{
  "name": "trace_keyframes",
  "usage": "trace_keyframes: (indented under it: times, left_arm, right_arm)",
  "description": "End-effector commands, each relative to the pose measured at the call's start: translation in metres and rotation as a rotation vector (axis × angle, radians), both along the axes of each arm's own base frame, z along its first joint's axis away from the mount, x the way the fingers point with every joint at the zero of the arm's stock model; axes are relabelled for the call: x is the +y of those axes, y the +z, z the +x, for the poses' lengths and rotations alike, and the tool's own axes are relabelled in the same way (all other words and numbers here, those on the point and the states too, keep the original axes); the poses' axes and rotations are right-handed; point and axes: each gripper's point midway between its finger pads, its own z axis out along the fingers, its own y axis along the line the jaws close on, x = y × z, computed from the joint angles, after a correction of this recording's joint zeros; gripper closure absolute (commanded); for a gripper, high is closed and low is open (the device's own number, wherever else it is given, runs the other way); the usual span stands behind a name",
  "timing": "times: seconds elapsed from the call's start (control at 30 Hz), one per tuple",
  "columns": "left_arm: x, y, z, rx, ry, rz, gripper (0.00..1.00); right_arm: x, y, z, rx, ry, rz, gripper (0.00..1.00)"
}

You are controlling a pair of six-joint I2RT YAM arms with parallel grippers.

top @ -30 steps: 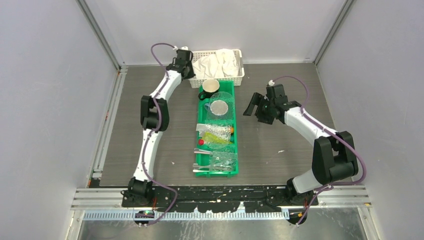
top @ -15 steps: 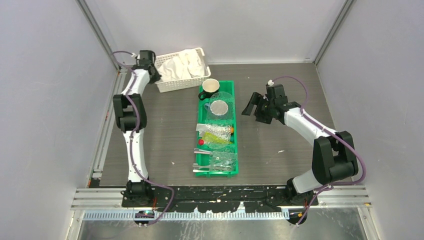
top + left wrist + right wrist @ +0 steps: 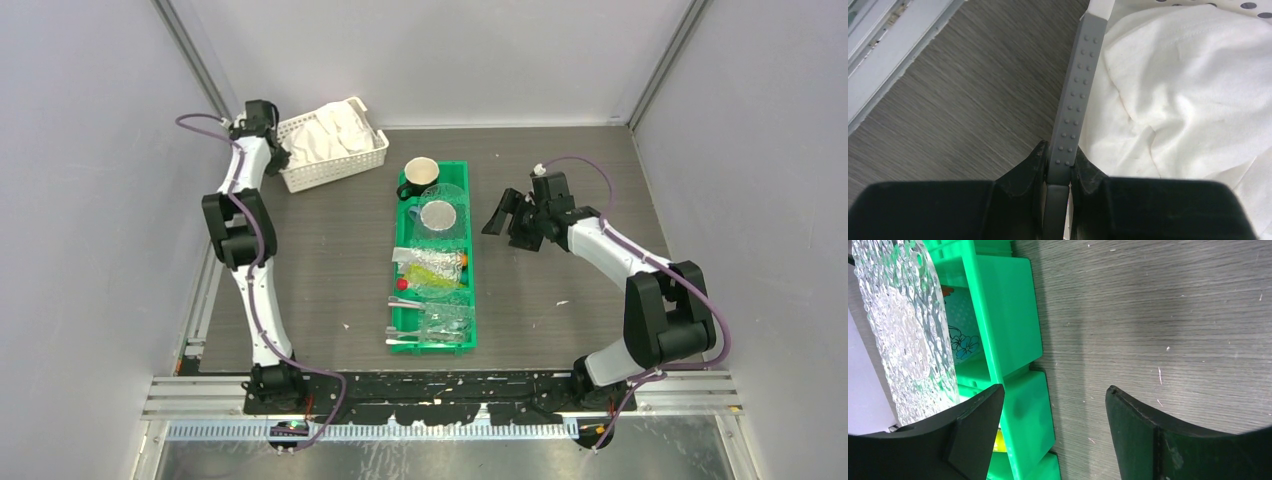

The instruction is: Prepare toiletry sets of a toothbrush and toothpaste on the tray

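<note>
Glossy green plastic bin (image 3: 1013, 325), matt woodgrain table (image 3: 1158, 315)

free: bare table (image 3: 330, 270) either side of green bin (image 3: 472, 285) | blocked: mug (image 3: 419, 176) at bin's far end, basket (image 3: 335, 168) far-left

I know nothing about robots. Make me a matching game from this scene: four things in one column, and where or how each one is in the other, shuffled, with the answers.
Things:
1. white lattice basket
2. mug
3. left gripper
4. right gripper

Places or states:
A. open, beside the green bin
B. far left, with white cloth inside
C. shut on the basket's rim
D. at the green bin's far end

Pairs: 1-B, 2-D, 3-C, 4-A
</note>
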Motion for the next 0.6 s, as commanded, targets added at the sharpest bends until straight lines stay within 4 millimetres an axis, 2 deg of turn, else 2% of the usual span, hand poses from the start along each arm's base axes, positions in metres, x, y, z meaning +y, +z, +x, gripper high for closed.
trace_keyframes:
  times: [0.0,0.07,0.13,0.2,0.3,0.4,0.57]
  left_arm:
    - [0.074,0.018,-0.006,-0.103,0.331,0.051,0.99]
    - [0.075,0.025,-0.002,-0.163,0.313,0.052,0.95]
    - [0.074,0.036,0.006,-0.218,0.294,0.046,0.71]
    - [0.072,0.04,0.011,-0.231,0.282,0.03,0.58]
    - [0.068,0.047,0.013,-0.253,0.266,0.007,0.54]
    - [0.064,0.065,0.015,-0.323,0.253,0.0,0.46]
    - [0.045,0.087,0.002,-0.34,0.211,-0.036,0.47]
  right_arm:
    - [0.007,0.007,0.006,-0.035,0.008,0.038,0.21]
    - [0.009,0.005,0.007,-0.031,0.011,0.041,0.21]
    - [0.012,0.002,0.007,-0.029,0.018,0.043,0.21]
    - [0.015,0.001,0.006,-0.027,0.025,0.048,0.21]
    - [0.017,0.001,0.006,-0.029,0.027,0.048,0.21]
    - [0.017,0.001,0.003,-0.031,0.033,0.042,0.21]
    - [0.003,0.002,-0.004,-0.03,-0.013,-0.017,0.21]
